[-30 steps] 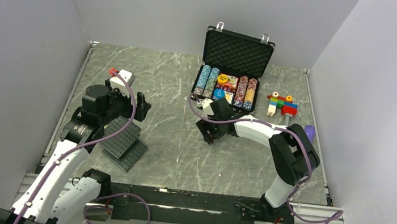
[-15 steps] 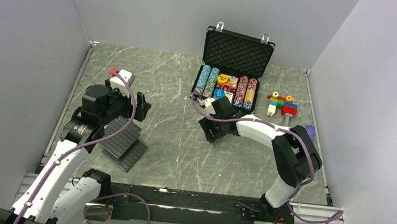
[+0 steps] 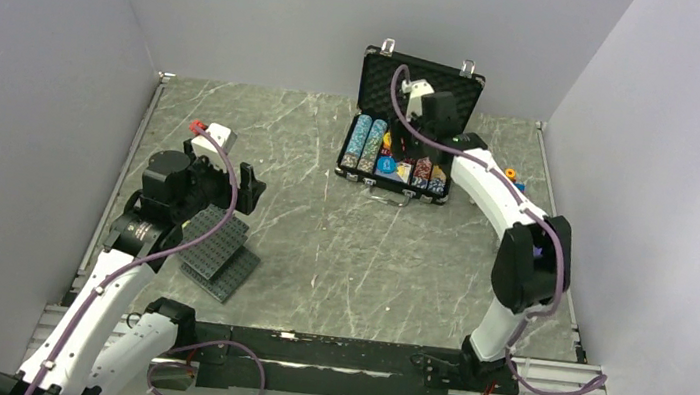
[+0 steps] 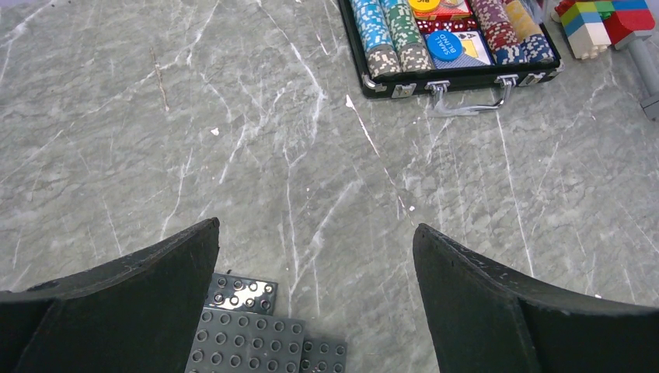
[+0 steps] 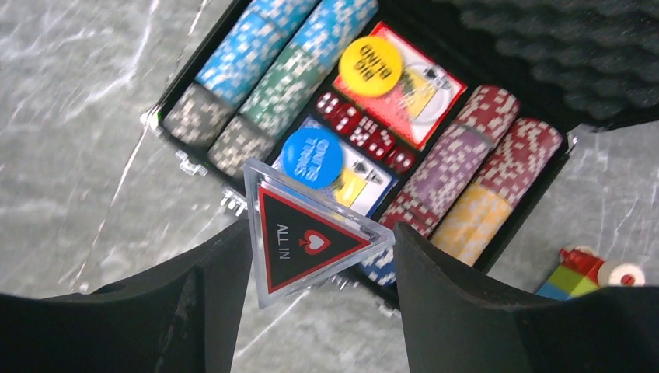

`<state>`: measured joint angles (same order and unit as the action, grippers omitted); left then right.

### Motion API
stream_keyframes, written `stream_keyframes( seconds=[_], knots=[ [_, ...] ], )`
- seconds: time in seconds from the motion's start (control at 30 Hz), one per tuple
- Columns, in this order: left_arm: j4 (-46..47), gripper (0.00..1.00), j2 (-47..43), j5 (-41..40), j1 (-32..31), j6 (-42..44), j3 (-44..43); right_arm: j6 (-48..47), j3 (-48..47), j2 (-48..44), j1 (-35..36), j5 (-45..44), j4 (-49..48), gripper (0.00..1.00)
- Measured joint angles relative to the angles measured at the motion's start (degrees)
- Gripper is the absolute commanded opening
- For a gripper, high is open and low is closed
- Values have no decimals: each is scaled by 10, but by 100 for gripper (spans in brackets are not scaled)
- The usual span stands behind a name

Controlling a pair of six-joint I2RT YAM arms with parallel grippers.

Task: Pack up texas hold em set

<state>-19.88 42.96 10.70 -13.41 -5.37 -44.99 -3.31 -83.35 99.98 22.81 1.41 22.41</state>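
The texas hold em set is an open black case [image 3: 384, 89] at the back of the table, with foam lid [image 5: 559, 54] upright. Inside lie chip rows [image 5: 256, 70], red dice [image 5: 361, 132], a yellow button [image 5: 371, 66] and a blue button [image 5: 311, 158]. My right gripper [image 5: 322, 228] hangs above the case's contents, shut on a clear triangular "ALL IN" button [image 5: 307, 233] wedged between both fingers. In the top view the right gripper [image 3: 413, 143] hovers over the case's contents. My left gripper [image 4: 315, 229] stands open and holds nothing, far left of the case.
Dark grey studded plates [image 3: 217, 247] lie under the left gripper, seen also in the left wrist view as studded plates [image 4: 249, 334]. A colourful toy-block figure [image 4: 598, 19] stands right of the case. The case's handle [image 4: 466, 105] juts toward the arms.
My right arm rose from the table in front of the case and swung back over it, the triangular button now between its fingers. The left arm has not moved.
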Motion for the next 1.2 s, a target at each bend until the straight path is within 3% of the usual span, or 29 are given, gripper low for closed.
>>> stream_keyframes(
  seconds=[0.43,1.0,1.2],
  knots=[
    [2,98,0,0,0,0,0,14,-99,175,-33,3,9,33],
    [3,98,2,0,0,0,0,3,-134,223,-50,13,22,36],
    [3,98,5,0,0,0,0,-4,-135,231,-51,17,27,44]
  ],
)
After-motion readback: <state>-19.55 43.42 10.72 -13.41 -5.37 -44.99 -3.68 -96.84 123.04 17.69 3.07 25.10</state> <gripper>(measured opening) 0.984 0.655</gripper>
